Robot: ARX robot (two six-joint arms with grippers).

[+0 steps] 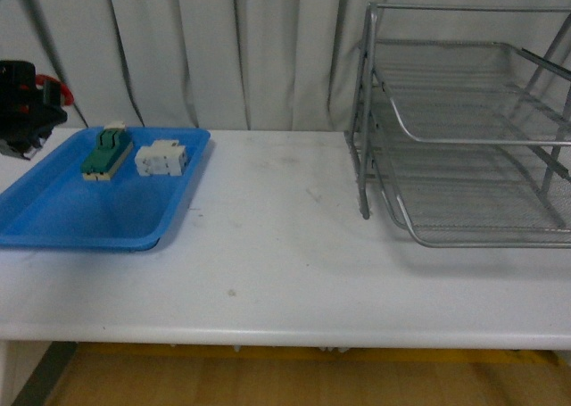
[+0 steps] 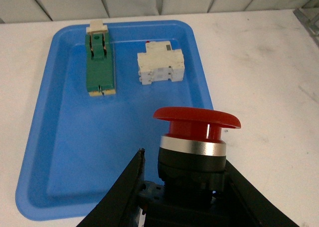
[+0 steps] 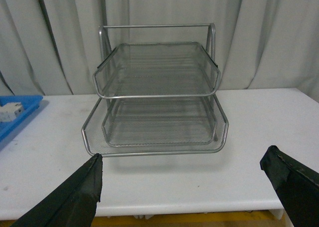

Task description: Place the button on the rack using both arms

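Button (image 2: 197, 118): pinched upright in left tool (image 2: 187, 199), near blue tray (image 2: 55, 137), well apart from rack (image 3: 157, 95). Probably best to carry level toward mid-bench (image 1: 285, 236), gripping low on the body, red cap free for spread right tool (image 3: 182, 159).

A small push-button switch (image 2: 196, 118), with a red mushroom cap, silver collar and black body, is held upright between the black fingers of the left gripper (image 2: 185, 184). A large silver wire-mesh tiered rack (image 1: 464, 129) with a tubular frame is seen upright on the right of the white table (image 1: 268, 245).
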